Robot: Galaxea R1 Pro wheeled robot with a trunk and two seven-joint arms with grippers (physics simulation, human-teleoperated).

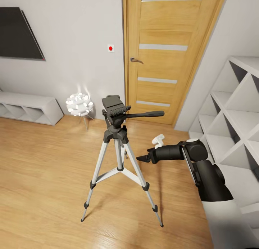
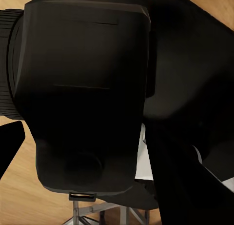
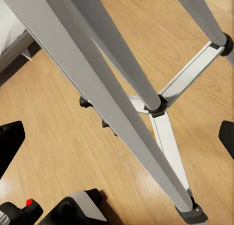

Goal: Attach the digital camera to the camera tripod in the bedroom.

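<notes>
Standing upright on the light wood plank floor (image 1: 43, 177), the camera tripod (image 1: 120, 159) is seen in the head view with its three silver legs spread and its black head and long side handle (image 1: 144, 115) pointing toward the door. The right arm is extended low beside the tripod, its right end effector (image 1: 144, 158) near a leg; in the right wrist view two dark fingertips (image 3: 9, 147) are set wide apart at the frame edges with nothing held between them, the tripod's legs and centre brace (image 3: 161, 108) lying ahead. In the left wrist view a black digital camera (image 2: 83, 98) is seen very close, away from the tripod's top; whether the left end effector grips it cannot be told. Behind the tripod a white spiky floor lamp (image 1: 79, 105) is placed against the pale grey wall. A wooden door (image 1: 169, 54) with frosted strips, a dark wall screen (image 1: 18, 34), a low white shelf unit (image 1: 28, 106) and white cubby shelves (image 1: 233, 112) with empty compartments are arranged around the bedroom.
</notes>
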